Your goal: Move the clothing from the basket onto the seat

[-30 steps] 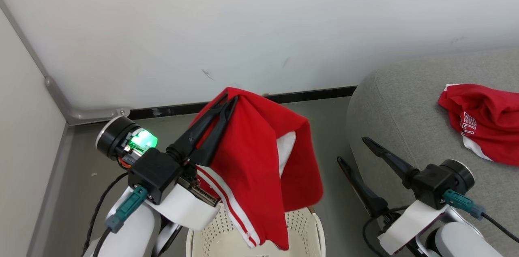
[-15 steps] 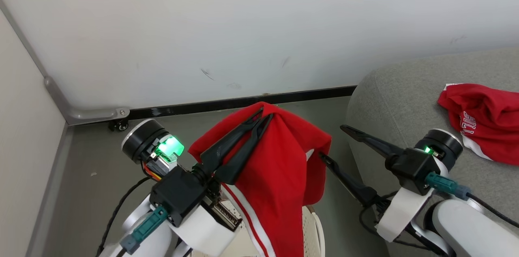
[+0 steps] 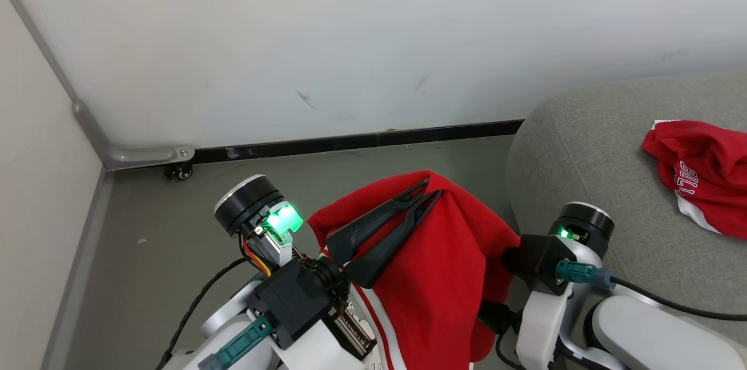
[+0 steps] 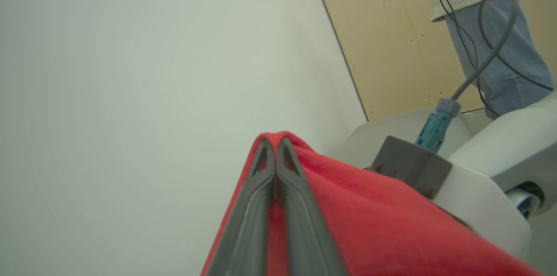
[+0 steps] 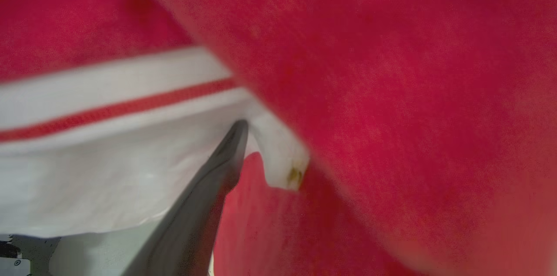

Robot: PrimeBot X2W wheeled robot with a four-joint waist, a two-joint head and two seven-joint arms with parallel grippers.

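My left gripper (image 3: 432,189) is shut on a fold of a bright red garment (image 3: 449,276) with white stripes, held up in the air left of the grey sofa (image 3: 583,148). In the left wrist view the two fingers (image 4: 261,206) stand pressed together with red cloth (image 4: 370,215) draped over them. My right wrist (image 3: 543,259) is against the hanging cloth, its fingers buried in it. The right wrist view has one dark finger (image 5: 204,206) among red and white fabric (image 5: 391,93). A second red garment (image 3: 700,177) lies crumpled on the sofa. The basket is hidden under the cloth and arms.
A pale wall with a black baseboard (image 3: 350,141) runs behind, meeting a side wall at the left corner. A small caster (image 3: 178,171) sits by the baseboard. Grey floor (image 3: 163,230) lies to the left. A person (image 4: 487,28) stands beyond my right arm.
My left gripper has carried the red garment rightward, toward the sofa. The right gripper, open before, has swung left into the hanging cloth, which now covers its fingers.
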